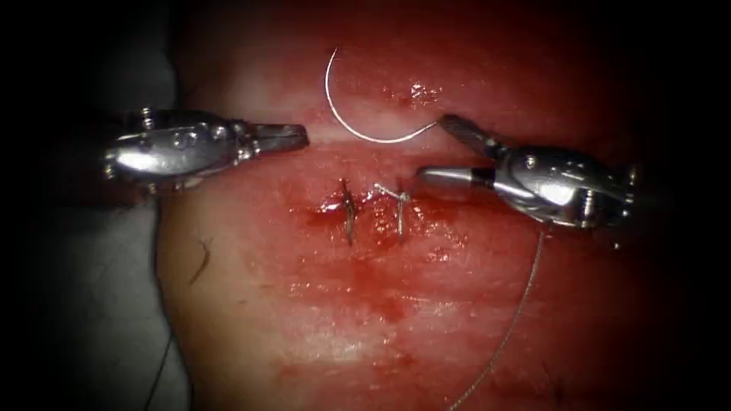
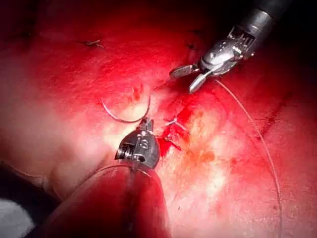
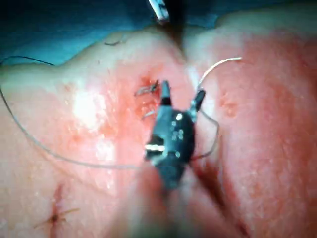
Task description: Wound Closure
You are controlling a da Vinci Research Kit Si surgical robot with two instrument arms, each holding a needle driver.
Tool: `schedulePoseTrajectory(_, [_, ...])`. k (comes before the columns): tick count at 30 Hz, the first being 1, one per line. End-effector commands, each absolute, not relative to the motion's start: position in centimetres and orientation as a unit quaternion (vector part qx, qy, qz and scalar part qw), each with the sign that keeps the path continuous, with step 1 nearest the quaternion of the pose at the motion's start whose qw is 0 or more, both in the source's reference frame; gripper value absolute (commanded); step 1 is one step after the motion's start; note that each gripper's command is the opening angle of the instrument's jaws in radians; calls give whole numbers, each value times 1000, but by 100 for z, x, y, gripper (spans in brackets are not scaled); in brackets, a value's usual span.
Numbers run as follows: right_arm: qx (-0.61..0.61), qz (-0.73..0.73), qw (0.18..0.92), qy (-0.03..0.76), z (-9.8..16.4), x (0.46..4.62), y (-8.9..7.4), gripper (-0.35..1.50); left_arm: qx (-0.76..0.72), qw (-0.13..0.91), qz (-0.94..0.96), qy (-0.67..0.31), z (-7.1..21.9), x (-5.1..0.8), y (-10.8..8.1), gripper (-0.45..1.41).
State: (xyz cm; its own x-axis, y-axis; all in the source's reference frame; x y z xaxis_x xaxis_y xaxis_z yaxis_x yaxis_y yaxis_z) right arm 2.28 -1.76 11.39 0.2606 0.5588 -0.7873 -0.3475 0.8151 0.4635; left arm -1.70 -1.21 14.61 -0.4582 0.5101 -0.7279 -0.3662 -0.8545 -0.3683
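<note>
Two shiny steel needle drivers, the left tool (image 1: pixel 293 137) and the right tool (image 1: pixel 445 152). One thin curved silver needle (image 1: pixel 346 122). One fine grey thread (image 1: pixel 518 320). Two dark stitches: one (image 1: pixel 349 217), another (image 1: pixel 400 213).

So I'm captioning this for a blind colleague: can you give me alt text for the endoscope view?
The curved needle lies free on the tissue above the stitched cut, its tail end at the right tool, whose jaws stand open. The left tool, shut and empty, points at it from the left. Thread trails down below the right tool.
</note>
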Motion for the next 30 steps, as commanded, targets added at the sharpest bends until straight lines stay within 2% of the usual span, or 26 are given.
schedulePoseTrajectory(1, [97, 292, 784, 539, 1139, 222, -178, 130, -453, 259, 850, -78, 1472, -168, -131, -45])
schedulePoseTrajectory(7, [95, 296, 779, 545, 1128, 216, -173, 128, -443, 255, 858, -55, 1511, -138, -147, -45])
schedulePoseTrajectory(8, [95, 296, 779, 544, 1128, 217, -173, 128, -444, 252, 858, -55, 1517, -136, -149, -35])
schedulePoseTrajectory(9, [94, 296, 779, 544, 1128, 218, -173, 128, -444, 264, 854, -62, 1526, -134, -151, -16])
schedulePoseTrajectory(11, [94, 297, 779, 544, 1128, 219, -174, 128, -442, 266, 854, -66, 1540, -132, -156, -3])
schedulePoseTrajectory(12, [94, 297, 779, 544, 1128, 219, -174, 128, -440, 267, 855, -66, 1549, -131, -159, 17])
schedulePoseTrajectory(15, [94, 297, 779, 544, 1128, 219, -174, 128, -436, 271, 856, -68, 1569, -131, -165, 62])
schedulePoseTrajectory(18, [94, 297, 779, 544, 1128, 219, -174, 126, -440, 265, 856, -67, 1589, -130, -166, 89])
schedulePoseTrajectory(23, [93, 297, 778, 545, 1128, 220, -174, 126, -435, 254, 861, -70, 1605, -124, -168, 118])
schedulePoseTrajectory(30, [92, 295, 779, 545, 1127, 220, -175, 125, -422, 240, 871, -78, 1608, -97, -164, 130])
